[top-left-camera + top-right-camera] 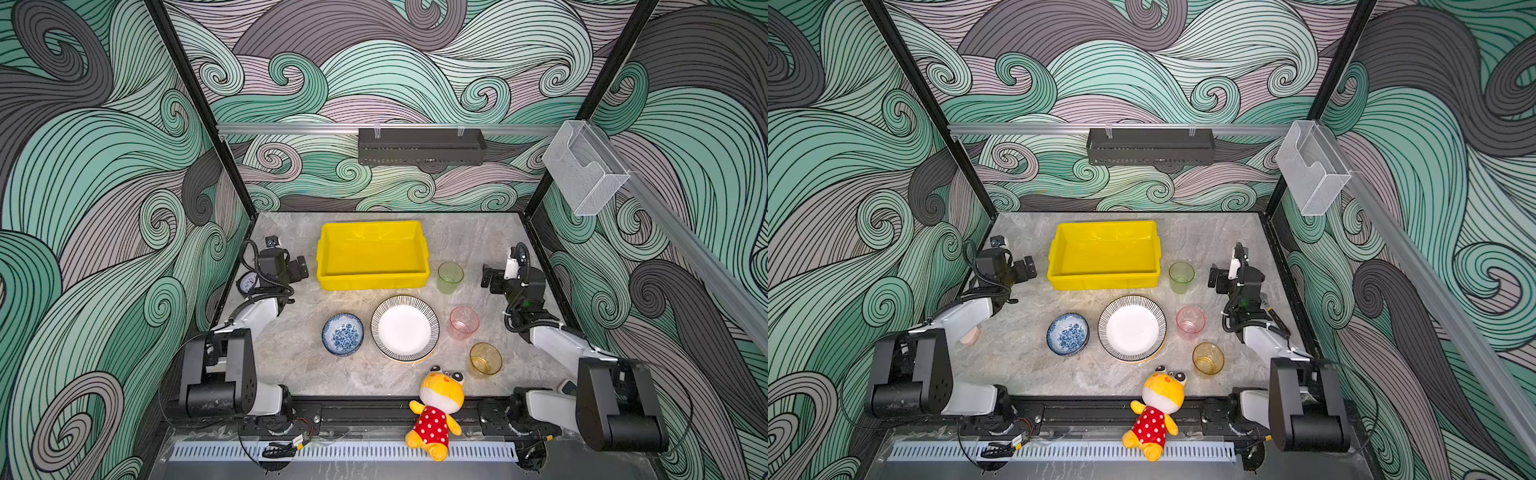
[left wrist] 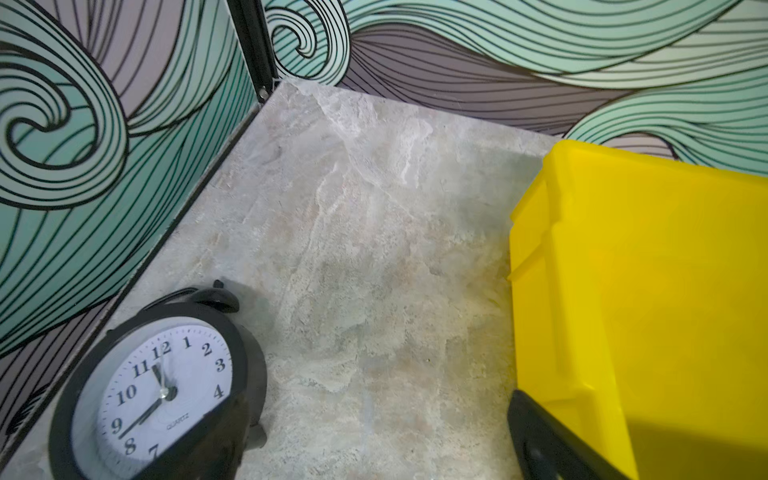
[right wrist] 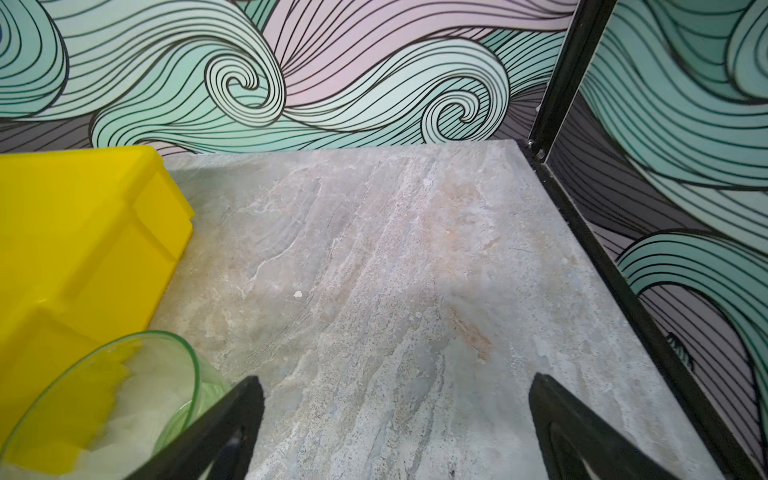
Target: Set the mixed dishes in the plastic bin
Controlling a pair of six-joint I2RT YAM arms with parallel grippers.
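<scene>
Top views both show five dishes standing loose on the table (image 1: 291,365): a bowl (image 1: 343,334) with blue flowers, a striped plate (image 1: 405,328) just beside it, then a green cup (image 1: 450,277), a pink cup (image 1: 464,323) and an amber cup (image 1: 485,359) in a loose line on the right. None is in the bin (image 1: 372,282), which sits empty at the back centre, the green cup just beside its right front corner.

The dishes stand apart with gaps between them, probably so your jaws can reach each rim. The cups are upright with their mouths open, so one finger could slip inside. The bin lies between the two arms, which looks meant to let either one reach it.

Your right gripper (image 1: 486,276) is spread wide and holds nothing. The green cup is nearest to it, toward the middle. In the right wrist view the cup's rim lies just beside one finger (image 3: 232,424), outside the gap.

Your left gripper (image 1: 301,266) is also spread and empty, just beside the bin's left wall and well apart from the bowl.

A clock (image 1: 249,283) stands by the left wall, and a toy (image 1: 436,411) lies at the front edge. Neither is a dish.
</scene>
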